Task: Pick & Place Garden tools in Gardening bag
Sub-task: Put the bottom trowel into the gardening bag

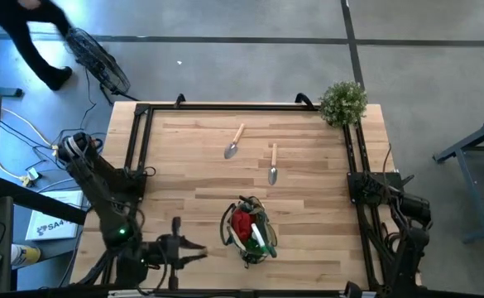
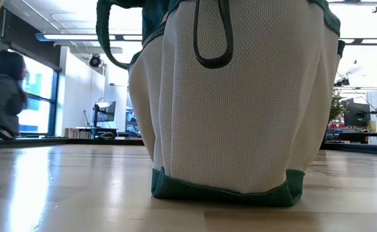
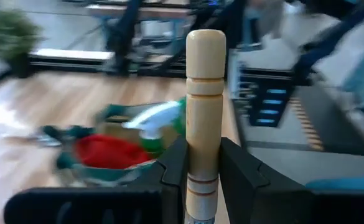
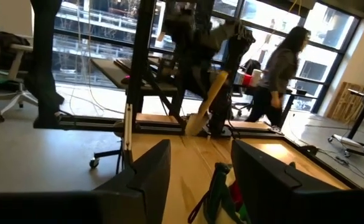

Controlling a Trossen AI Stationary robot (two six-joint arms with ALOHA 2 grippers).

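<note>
Floor sheet [image 1: 50, 225] beside table [image 1: 308, 186], print partly readable

Two trowels [image 1: 234, 146] lie mid-table; upright tan bag [image 1: 247, 229] holds red cloth [image 1: 242, 223].

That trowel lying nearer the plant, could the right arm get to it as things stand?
Probably yes. The right gripper is empty with its fingers apart, moving at the table's near right corner, and only bare wood shows between it and the trowel. Whether it stretches that far is uncertain.
</note>
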